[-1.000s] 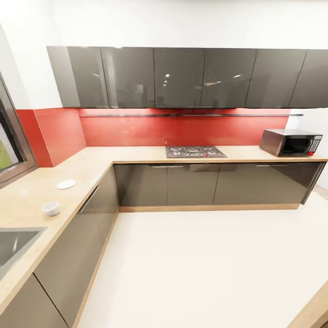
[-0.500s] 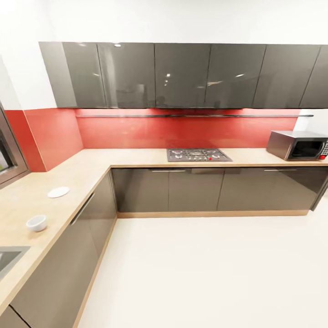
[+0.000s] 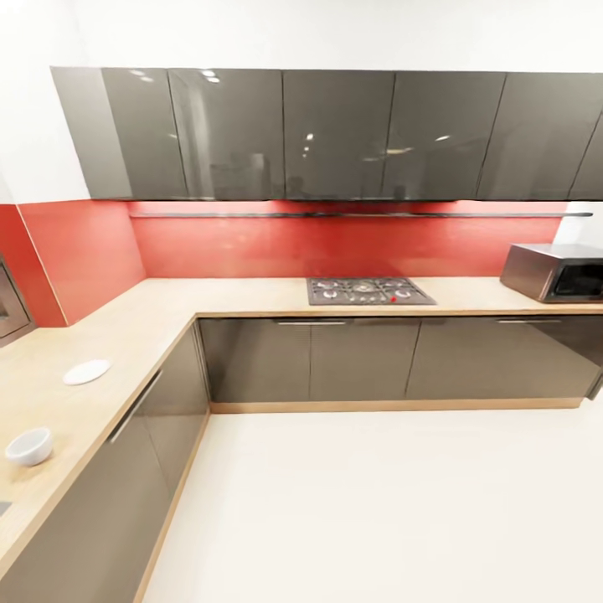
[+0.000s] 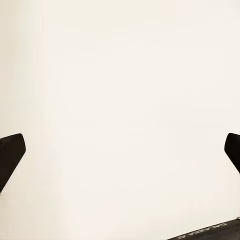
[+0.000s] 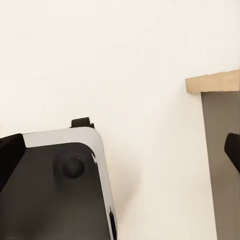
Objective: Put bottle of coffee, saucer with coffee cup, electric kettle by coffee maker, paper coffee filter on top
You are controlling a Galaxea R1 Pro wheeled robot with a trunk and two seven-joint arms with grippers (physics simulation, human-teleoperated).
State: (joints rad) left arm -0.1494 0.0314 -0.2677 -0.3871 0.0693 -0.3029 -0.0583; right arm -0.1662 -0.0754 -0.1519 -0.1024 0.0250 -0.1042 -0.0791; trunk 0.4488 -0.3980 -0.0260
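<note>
So the robot's out in the middle of the kitchen floor, facing the L-shaped wood-grain table. The saucer sits flat on the left run at about 9 o'clock, and the coffee cup stands upright near it, closer to me around 8 o'clock, apart and not on it yet. My guess is both are just waiting there until the robot rolls over to stack them. At 12 o'clock there's a gas hob, and a microwave off at 3 o'clock. Both arms look tucked low, pointing at the floor, probably for travel. The left claw is spread wide with nothing between its tips, the right claw likewise spread and empty, hanging over the robot's own black base.
</note>
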